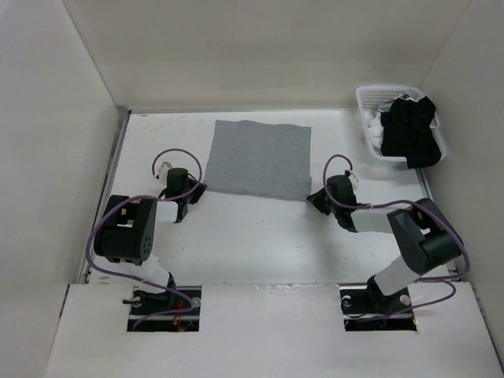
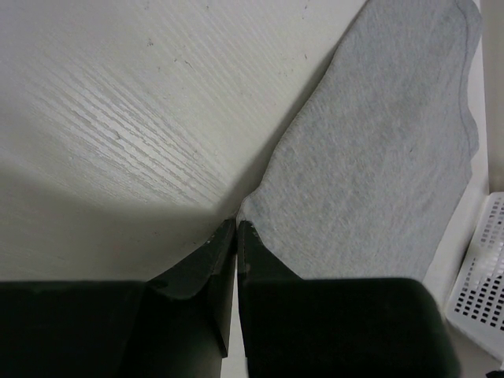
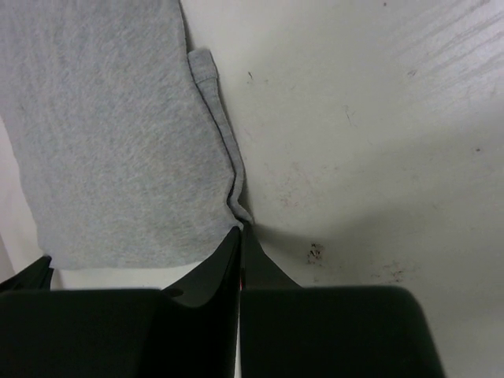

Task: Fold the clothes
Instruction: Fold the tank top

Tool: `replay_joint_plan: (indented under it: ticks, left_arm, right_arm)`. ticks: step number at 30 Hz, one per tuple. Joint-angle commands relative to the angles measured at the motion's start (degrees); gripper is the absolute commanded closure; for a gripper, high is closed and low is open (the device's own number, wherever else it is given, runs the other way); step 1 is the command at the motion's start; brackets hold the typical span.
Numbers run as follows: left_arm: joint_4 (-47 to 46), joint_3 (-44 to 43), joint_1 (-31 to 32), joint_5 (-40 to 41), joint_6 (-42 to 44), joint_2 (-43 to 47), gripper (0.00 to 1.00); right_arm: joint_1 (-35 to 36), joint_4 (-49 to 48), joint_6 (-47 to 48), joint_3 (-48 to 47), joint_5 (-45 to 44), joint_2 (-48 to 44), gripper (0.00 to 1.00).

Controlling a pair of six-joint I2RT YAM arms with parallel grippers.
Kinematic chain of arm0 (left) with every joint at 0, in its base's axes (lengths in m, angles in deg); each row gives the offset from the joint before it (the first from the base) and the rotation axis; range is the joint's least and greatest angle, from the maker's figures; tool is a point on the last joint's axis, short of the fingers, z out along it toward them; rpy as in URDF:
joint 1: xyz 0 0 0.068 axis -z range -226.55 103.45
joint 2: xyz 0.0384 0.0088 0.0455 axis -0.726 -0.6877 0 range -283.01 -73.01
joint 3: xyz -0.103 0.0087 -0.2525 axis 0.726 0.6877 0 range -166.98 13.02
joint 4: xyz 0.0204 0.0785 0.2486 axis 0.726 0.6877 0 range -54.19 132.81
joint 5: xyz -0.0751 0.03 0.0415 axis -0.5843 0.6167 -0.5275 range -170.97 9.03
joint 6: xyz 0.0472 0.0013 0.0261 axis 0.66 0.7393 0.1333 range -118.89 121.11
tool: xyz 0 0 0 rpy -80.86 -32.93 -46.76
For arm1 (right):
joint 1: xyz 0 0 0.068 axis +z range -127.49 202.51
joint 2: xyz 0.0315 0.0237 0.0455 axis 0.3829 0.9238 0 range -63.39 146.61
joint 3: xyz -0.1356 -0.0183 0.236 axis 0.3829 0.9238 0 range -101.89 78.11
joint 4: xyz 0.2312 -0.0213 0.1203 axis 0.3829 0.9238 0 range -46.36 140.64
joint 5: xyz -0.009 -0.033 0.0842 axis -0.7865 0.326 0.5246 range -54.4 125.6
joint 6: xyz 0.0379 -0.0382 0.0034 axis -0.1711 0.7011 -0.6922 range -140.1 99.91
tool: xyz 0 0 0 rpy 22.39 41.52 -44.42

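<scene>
Two tools: both are pressed together, one on each near corner of the grey garment (image 1: 260, 160).
Left tool (image 2: 237, 226): it is closed at the garment's 7 o'clock corner. The corner runs straight into the closed tips, so I judge it pinched, though only by a sliver of fabric.
Right tool (image 3: 240, 230): it is closed at the 5 o'clock corner, where the seamed edge bunches into the tips. I read this as a pinch too.
Worktop (image 1: 260, 244): pale, with bare surface between the arm bases and the near hem.
Garment position: it lies flat and spread on the worktop, toward 12 o'clock from the bases, as a rough rectangle. A small turned-over flap shows along its right edge in the right wrist view.
Step in hand: as I judge it, gripping the near hem, ready to carry it over to the far hem.
Doing it well: I would raise both corners together at equal height and keep the hem straight without stretching it. Then I would travel toward 12 o'clock, low enough that the far half stays put, and lay corner on corner.
Watch for: both grips are shallow. I would lift slowly and check in each wrist view that the corner rises with the tool.
Basket (image 1: 386, 89): it sits at 2 o'clock, apart from the garment, and holds a black garment (image 1: 409, 130) and a white cloth (image 1: 376, 132). I leave these alone.
</scene>
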Motion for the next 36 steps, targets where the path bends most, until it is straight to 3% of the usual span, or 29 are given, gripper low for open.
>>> replay_joint_plan:
  ticks: [1,5,9,13,18,23,26,29,32,36]
  left_arm:
    - [-2.7,1.09,0.25,0.66,0.3,4.9,1.0]
    - [1.06,4.51,2.18,1.45,1.97,20.25,1.0]
    - [17.9,3.91,3.23,3.38,6.26,44.93,1.0]
    - [36.63,-2.49,4.11,5.31,9.7,64.73,1.0]
    - [51.6,-11.38,5.52,5.23,10.5,73.38,1.0]
    - [53.55,-12.01,5.79,5.23,10.5,72.78,1.0]
    - [49.18,-8.85,5.26,5.05,11.11,66.29,1.0]
    - [38.47,-6.03,4.56,5.06,10.85,55.76,1.0]
    - [28.27,-6.99,3.68,6.37,10.06,41.53,1.0]
    - [18.15,-14.7,2.89,6.29,8.66,18.51,1.0]
  right_arm:
    - [0.78,-5.68,3.35,0.07,-2.99,-1.87,1.0]
    - [6.31,0.87,10.2,1.91,-6.75,-17.3,1.0]
    - [14.83,22.82,16.18,-0.45,-15.62,-41.2,1.0]
    - [25.01,43.66,17.07,-7.91,-24.23,-57.75,1.0]
    - [41.71,60.04,12.16,-19.24,-35.22,-62.09,1.0]
    - [51.58,62.7,11.7,-24.71,-42.09,-58.5,1.0]
    - [42.22,56.57,17.14,-22.62,-36.94,-54.02,1.0]
    - [25.19,41.83,23.38,-17.53,-19.14,-47.09,1.0]
    - [9.62,29.68,23.75,-15.58,-2.77,-34.63,1.0]
    - [-0.16,19.2,23.49,-21.53,5.17,-13.98,1.0]
